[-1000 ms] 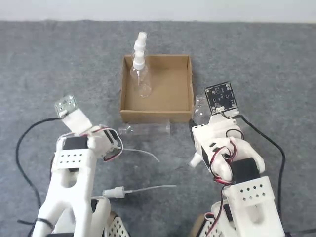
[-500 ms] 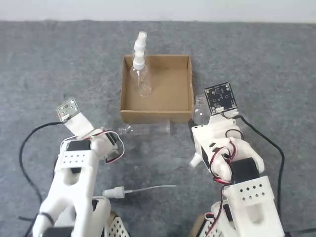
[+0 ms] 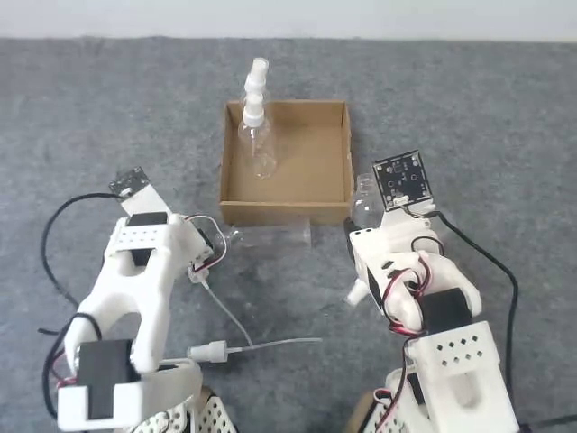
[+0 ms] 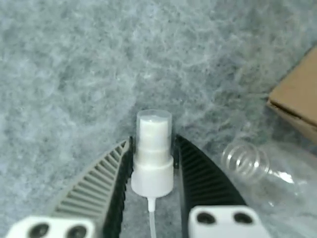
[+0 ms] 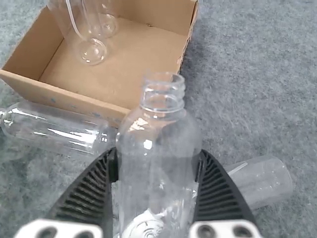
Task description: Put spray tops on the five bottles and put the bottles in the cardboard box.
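High view, open carpet (image 3: 478, 108) beside cardboard box (image 3: 285, 214)

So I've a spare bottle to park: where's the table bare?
Bare grey mat lies left and right of the brown cardboard box; its right half is free too. Crowded: its front edge, where a clear plastic bottle lies.

Left wrist: spray top (image 4: 153, 153) dip tube (image 4: 151, 222) runs off the frame edge, and the lying bottle (image 4: 248, 162) is cropped too. Right wrist: upright bottle (image 5: 158, 163) base cropped, cardboard box (image 5: 49, 91) far wall cropped. High view: camera board (image 3: 403, 179) sits right of the upright bottle.
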Tool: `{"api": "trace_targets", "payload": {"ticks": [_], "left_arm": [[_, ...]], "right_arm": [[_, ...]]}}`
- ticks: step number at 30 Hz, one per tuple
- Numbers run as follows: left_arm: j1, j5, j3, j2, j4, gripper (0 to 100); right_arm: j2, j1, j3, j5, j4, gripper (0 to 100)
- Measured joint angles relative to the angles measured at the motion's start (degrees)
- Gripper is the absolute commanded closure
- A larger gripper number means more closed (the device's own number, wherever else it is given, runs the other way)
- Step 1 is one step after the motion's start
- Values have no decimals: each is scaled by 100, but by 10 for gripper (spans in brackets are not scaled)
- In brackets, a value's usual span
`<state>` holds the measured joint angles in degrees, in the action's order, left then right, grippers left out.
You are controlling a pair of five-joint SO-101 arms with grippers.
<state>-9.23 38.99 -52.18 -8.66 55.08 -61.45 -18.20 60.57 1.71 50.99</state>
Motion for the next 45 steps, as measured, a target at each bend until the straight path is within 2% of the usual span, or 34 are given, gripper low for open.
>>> {"api": "trace_targets", "payload": {"ticks": [25,31,45], "left_arm": [[-9,0,105,167,9,889],[26,0,123,193,9,995],[167,-202,316,211,26,988]], "right_arm": [[0,0,0,0,0,957],[0,0,0,0,0,957],[0,-9,0,0,0,957]]}}
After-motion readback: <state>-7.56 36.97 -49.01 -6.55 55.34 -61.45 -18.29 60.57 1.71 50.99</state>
